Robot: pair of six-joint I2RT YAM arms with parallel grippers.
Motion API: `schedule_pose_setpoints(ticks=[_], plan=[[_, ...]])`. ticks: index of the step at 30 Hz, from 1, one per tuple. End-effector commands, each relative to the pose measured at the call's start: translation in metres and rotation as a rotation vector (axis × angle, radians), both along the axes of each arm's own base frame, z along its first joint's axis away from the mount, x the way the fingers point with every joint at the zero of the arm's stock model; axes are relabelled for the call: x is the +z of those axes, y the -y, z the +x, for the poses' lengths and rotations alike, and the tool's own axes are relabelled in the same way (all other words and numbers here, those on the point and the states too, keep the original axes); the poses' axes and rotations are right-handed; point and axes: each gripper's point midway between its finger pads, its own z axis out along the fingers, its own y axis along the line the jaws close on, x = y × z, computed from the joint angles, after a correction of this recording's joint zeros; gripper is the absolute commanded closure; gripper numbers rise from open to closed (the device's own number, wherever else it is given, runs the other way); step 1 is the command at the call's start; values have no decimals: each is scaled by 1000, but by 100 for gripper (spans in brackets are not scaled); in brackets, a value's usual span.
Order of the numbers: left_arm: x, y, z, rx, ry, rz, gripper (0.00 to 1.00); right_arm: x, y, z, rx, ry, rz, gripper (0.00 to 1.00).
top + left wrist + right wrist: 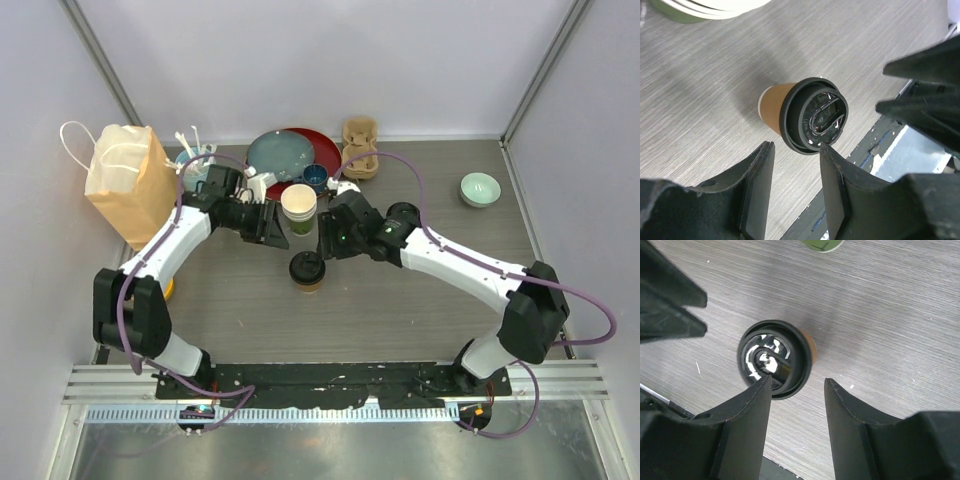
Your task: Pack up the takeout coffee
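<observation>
The brown-sided cup (pixel 307 271) stands upright at the table's middle with a black lid (pixel 307 266) on it. The green-sided cup (pixel 298 206) stands just behind it, open, cream inside, no lid. A second lid shows, partly hidden behind my right gripper. My left gripper (pixel 272 226) is open and empty, left of the green cup. My right gripper (pixel 326 238) is open and empty, right of it. In the left wrist view, the gripper (pixel 796 146) hangs above the lidded brown cup (pixel 812 120). In the right wrist view, the gripper (pixel 797 380) hangs above the same lid (pixel 774 359).
A paper bag (pixel 130 185) stands at back left beside a light-blue cup of stirrers (pixel 193 155). Stacked plates (pixel 285 155), a small blue cup (pixel 315 177) and a cardboard cup carrier (pixel 360 148) sit at the back. A green bowl (pixel 479 187) is at right.
</observation>
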Motion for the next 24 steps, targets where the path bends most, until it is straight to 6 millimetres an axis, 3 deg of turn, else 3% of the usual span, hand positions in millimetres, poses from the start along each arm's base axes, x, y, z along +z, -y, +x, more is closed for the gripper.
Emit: schedule_pose_setpoints(ticks=[1, 4, 8, 16, 24], plan=[[27, -12, 6, 33, 91, 10, 53, 16, 0, -3, -54, 51, -82, 48], [27, -15, 6, 38, 95, 12, 53, 4, -11, -6, -34, 27, -133, 50], [26, -17, 5, 41, 97, 15, 53, -4, -11, -4, -38, 22, -188, 54], [23, -17, 3, 34, 92, 10, 53, -14, -31, -4, 13, -16, -163, 59], [24, -20, 4, 37, 94, 5, 53, -22, -37, -10, 49, -38, -173, 73]])
